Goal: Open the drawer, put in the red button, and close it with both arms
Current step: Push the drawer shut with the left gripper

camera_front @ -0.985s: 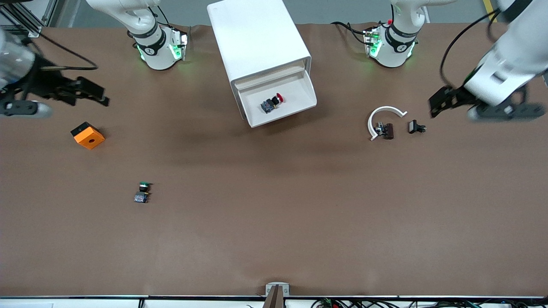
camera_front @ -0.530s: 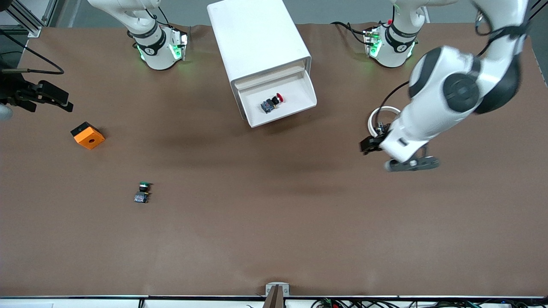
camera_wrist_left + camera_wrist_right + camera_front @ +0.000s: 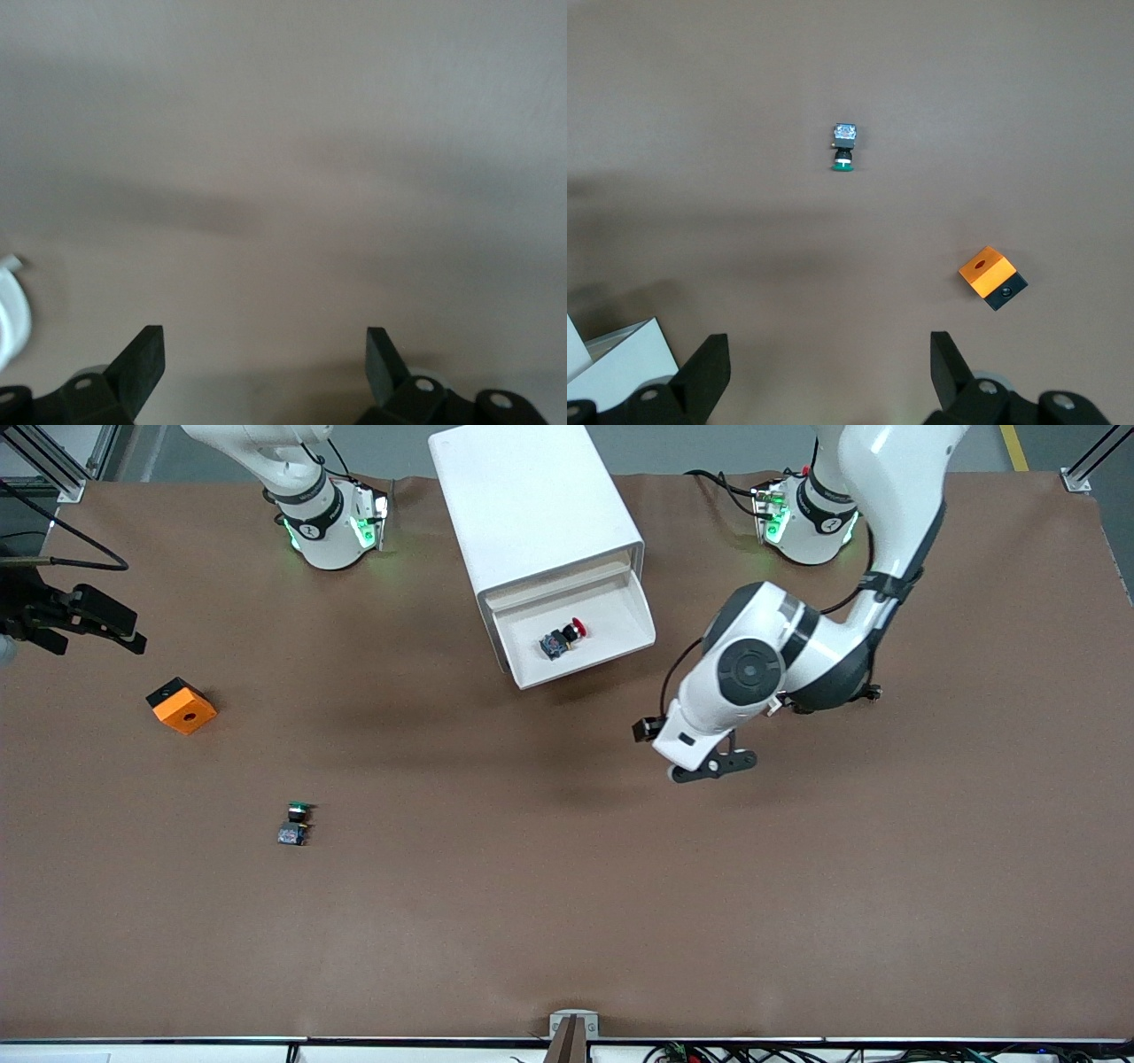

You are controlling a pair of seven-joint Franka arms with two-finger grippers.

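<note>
Left hand [image 3: 660, 746] apart over table; right hand [image 3: 97, 622] apart. One red button [image 3: 565, 638] in one open drawer [image 3: 620, 615].

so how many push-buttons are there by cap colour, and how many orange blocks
red-capped push-button, in the open drawer: 1
green-capped push-button, on the table: 1
orange block: 1
total: 3

A wide table [image 3: 567, 921] covered in a matte brown mat fills the room's middle; grey floor [image 3: 691, 447] shows past its top edge; soft overhead light casts faint shadows.
</note>
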